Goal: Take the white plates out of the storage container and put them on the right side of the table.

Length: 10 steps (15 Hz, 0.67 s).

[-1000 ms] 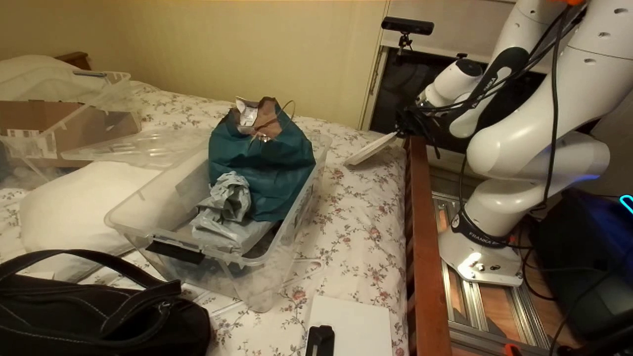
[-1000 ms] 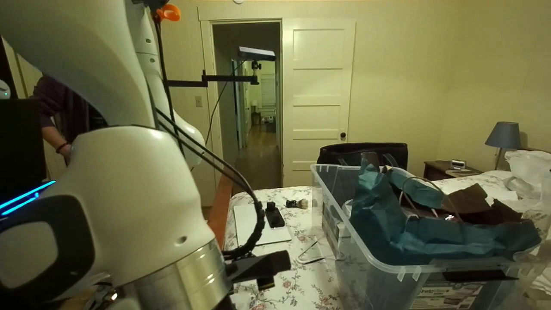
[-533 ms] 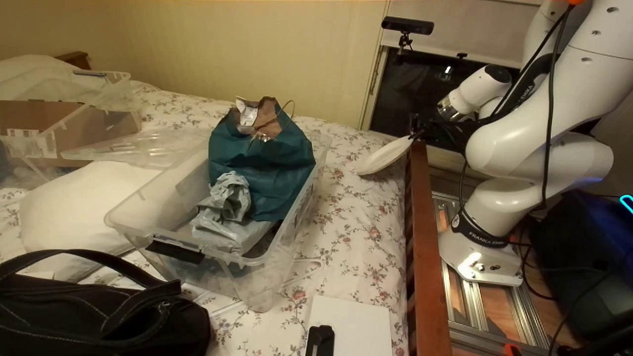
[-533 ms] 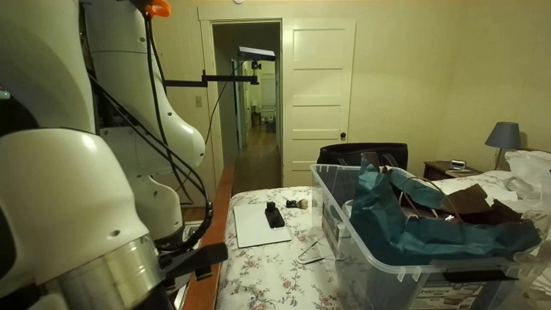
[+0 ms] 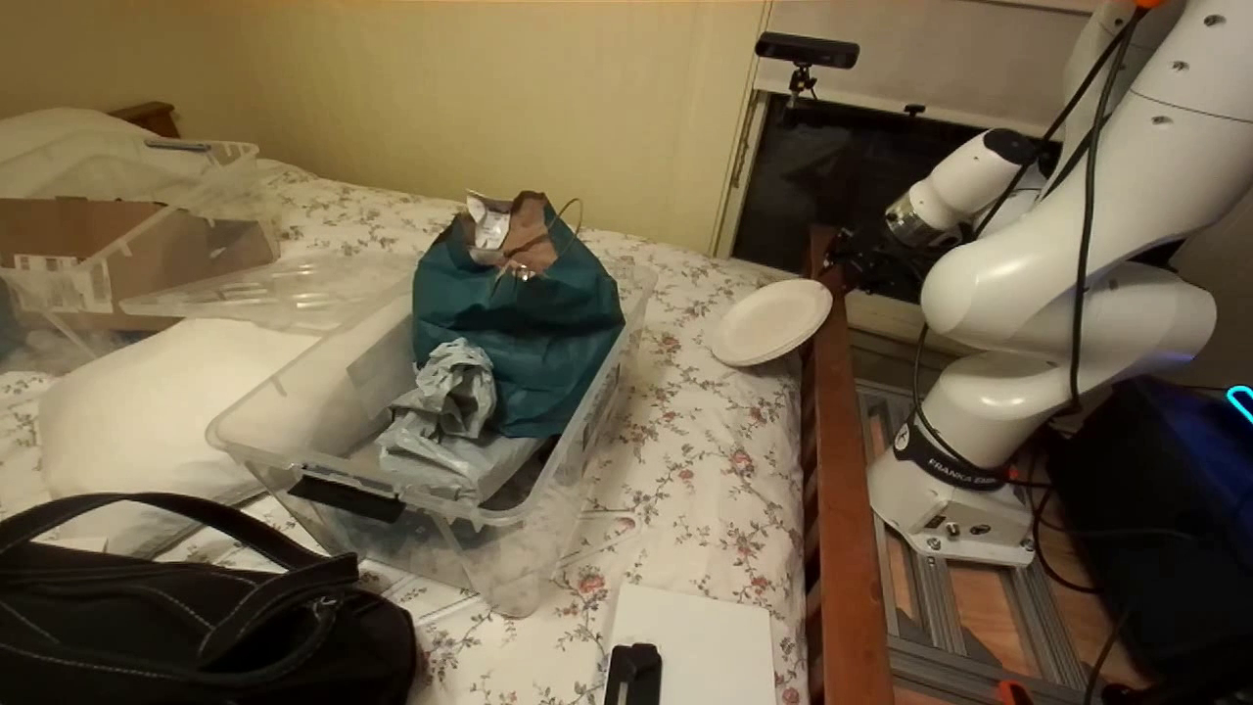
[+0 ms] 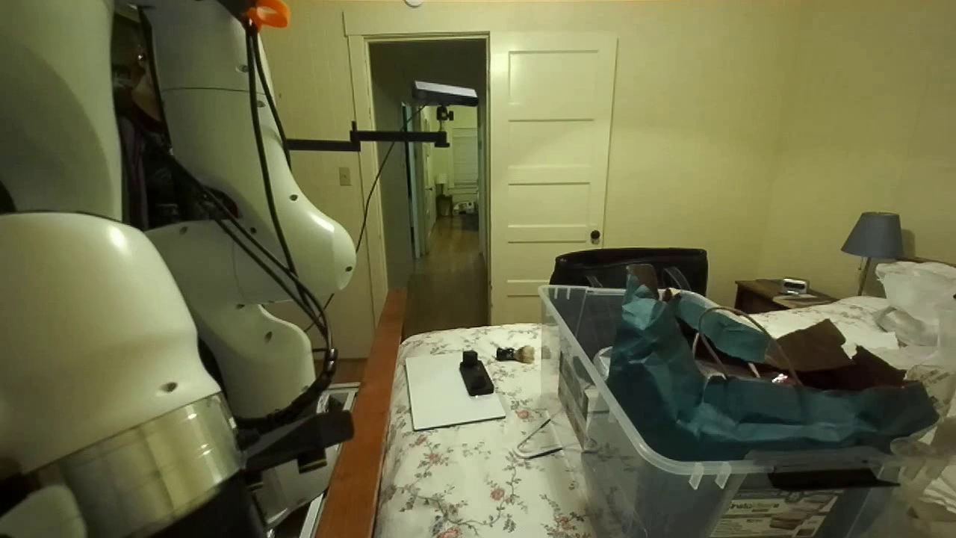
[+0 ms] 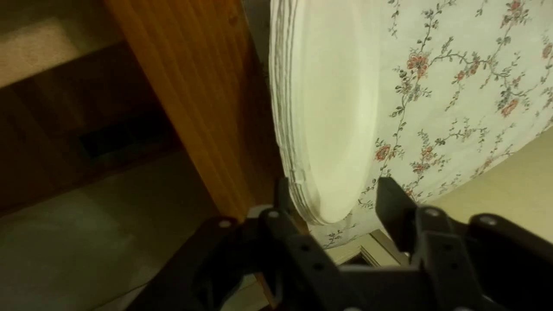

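A stack of several white plates [image 5: 771, 323] [image 7: 335, 108] lies on the flowered bed [image 5: 705, 470] close to its brown wooden edge [image 5: 832, 460]. In an exterior view its near rim overlaps that edge; whether it leans there I cannot tell. In the wrist view my gripper [image 7: 332, 183] is open around the end of the stack. A gap shows between the plates and one finger [image 7: 395, 207]; the opposite finger sits close to the stack, contact unclear. The clear storage container [image 5: 489, 563] [image 6: 627, 478] stands farther onto the bed, apart from the plates.
Inside the container are a teal paper bag [image 5: 519, 343] and crumpled grey plastic [image 5: 455, 392]. A black bag [image 5: 196, 607] stands near the container. A white flat board [image 6: 448, 403] carries a black device [image 6: 476, 373], with a brush [image 6: 515, 354] nearby.
My gripper has opened and the stack has tipped from steeply slanted to flatter by the wooden edge. The arm has drawn back toward its base.
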Available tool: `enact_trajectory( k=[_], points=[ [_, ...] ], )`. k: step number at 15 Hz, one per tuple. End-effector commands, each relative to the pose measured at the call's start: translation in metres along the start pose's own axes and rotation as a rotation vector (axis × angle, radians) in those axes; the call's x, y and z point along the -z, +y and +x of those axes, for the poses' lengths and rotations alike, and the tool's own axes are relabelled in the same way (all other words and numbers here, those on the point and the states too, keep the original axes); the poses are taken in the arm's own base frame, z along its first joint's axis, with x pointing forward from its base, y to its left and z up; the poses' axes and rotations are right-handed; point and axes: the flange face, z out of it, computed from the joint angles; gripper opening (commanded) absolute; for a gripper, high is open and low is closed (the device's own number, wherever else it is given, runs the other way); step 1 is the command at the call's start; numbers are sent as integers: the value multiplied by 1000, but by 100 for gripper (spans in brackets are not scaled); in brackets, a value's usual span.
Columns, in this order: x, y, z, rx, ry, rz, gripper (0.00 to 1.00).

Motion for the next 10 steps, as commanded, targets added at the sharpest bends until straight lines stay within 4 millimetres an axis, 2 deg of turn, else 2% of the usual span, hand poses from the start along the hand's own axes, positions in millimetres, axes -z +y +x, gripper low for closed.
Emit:
enact_trajectory(
  k=[1, 2, 3, 5, 10],
  points=[
    [22, -8, 0, 4, 78, -16, 87],
    [28, -12, 3, -12, 114, -19, 95],
    [36, -18, 7, -33, 173, -27, 99],
    [51, -27, 11, -53, 265, -36, 100],
    [72, -39, 22, -73, 522, -107, 100]
  ],
)
